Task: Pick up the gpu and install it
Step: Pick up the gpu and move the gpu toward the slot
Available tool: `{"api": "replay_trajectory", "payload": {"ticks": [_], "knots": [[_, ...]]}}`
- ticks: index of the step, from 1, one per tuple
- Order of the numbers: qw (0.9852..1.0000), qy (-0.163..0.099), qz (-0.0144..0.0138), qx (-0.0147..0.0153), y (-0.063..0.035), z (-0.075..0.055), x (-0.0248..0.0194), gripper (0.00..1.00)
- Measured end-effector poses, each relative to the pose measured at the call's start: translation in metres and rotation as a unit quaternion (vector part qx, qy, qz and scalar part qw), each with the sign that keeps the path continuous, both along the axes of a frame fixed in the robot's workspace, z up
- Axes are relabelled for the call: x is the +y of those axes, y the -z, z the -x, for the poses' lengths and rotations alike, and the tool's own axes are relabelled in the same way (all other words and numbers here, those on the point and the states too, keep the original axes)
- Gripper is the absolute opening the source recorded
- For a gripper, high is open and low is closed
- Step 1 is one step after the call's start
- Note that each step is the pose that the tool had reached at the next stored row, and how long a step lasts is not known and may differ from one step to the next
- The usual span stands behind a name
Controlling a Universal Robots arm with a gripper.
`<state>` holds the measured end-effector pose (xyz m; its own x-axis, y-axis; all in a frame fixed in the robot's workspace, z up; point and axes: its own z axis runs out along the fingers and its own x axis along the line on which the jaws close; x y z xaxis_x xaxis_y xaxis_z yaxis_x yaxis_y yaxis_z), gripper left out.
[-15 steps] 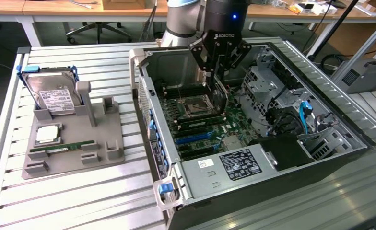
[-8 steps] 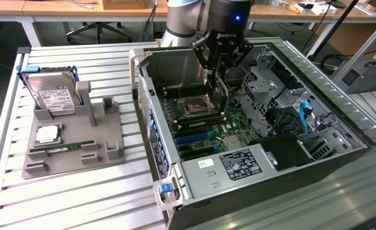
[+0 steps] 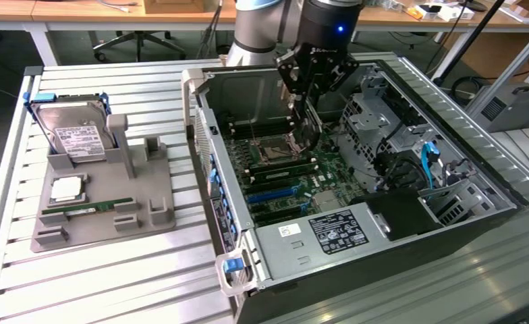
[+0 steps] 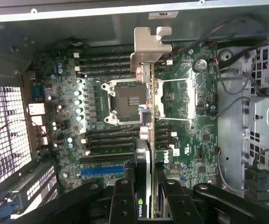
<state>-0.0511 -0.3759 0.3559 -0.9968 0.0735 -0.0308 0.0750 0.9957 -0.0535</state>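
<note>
Currently my gripper [image 4: 147, 184] is clamped on the gpu [image 4: 143, 154], which stands on edge between the fingers and runs away from them above the motherboard [image 4: 190, 121]. Up close I read a logo on its dark face and see a silvery bracket [image 4: 149, 49] at its far end. From outside, the card hangs below the gripper inside the open case [image 3: 480, 169].

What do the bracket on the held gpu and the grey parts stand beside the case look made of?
The bracket on the gpu looks like bare sheet metal: silvery, dull sheen, folded tabs. The parts stand looks like matte grey plastic, perhaps printed: uniform colour, blocky posts, no gloss.
</note>
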Motion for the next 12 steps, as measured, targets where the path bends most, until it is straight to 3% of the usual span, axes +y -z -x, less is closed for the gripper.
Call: {"api": "replay_trajectory", "payload": {"ticks": [1, 3, 8, 12], "knots": [[1.0000, 0.000, -0.0023, 0.0003, 0.0011, -0.004, 0.0000, 0.27], [1.0000, -0.001, -0.0033, 0.0007, 0.0027, -0.009, 0.0000, 0.27], [1.0000, -0.008, -0.0037, 0.0017, 0.0078, -0.024, 0.0000, 0.27], [0.9999, -0.010, -0.0037, 0.0018, 0.0082, -0.026, 0.0000, 0.27]]}}
